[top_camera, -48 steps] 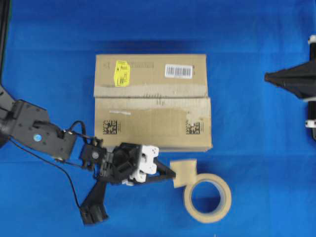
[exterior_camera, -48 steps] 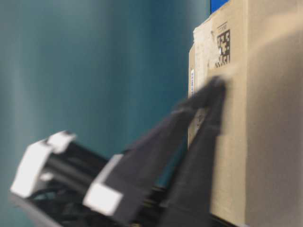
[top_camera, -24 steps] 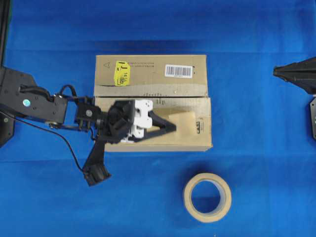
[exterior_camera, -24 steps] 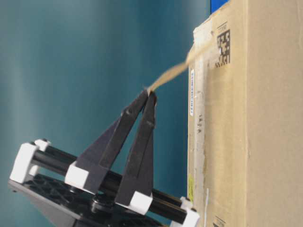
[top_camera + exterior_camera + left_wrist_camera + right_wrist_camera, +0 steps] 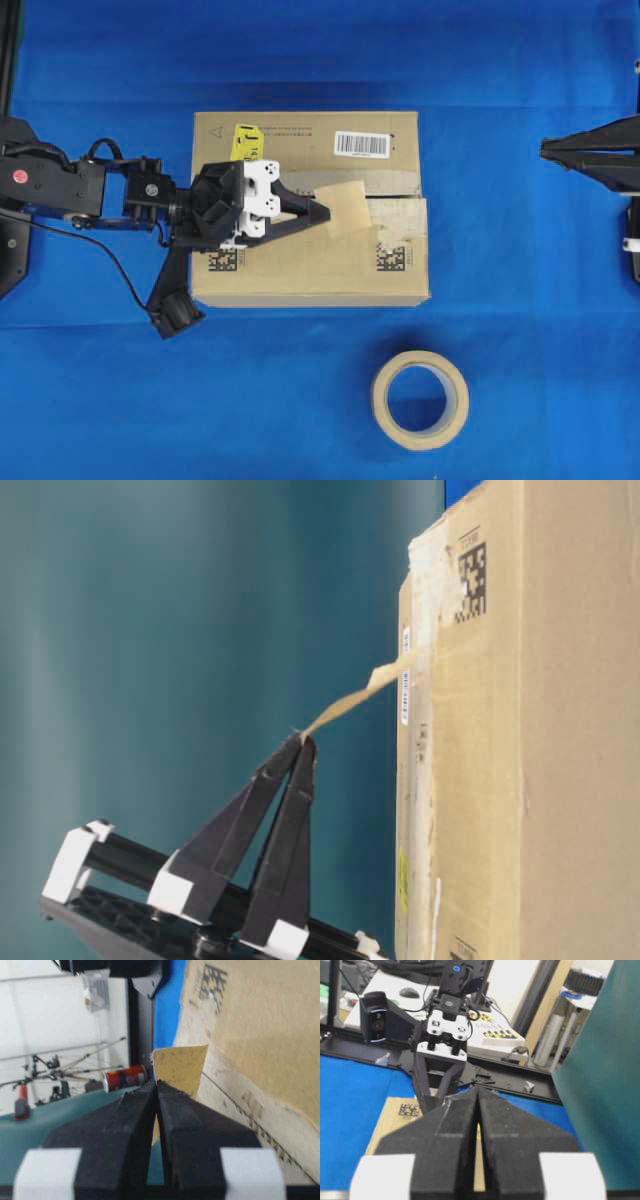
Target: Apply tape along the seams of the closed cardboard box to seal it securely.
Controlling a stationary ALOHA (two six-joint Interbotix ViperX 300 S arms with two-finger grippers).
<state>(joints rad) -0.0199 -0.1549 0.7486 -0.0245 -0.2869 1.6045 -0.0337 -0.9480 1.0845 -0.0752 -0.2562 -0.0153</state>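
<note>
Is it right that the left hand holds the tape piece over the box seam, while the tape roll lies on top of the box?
Not quite. The left hand does hold the tape piece over the seam of the box, but the tape roll lies on the blue table beside the box, not on it. The overhead view shows this.

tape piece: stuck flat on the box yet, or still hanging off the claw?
Not flat. The left claw is shut on one end of the tape; its far end meets the cardboard box top, the rest slanting clear of it.
</note>
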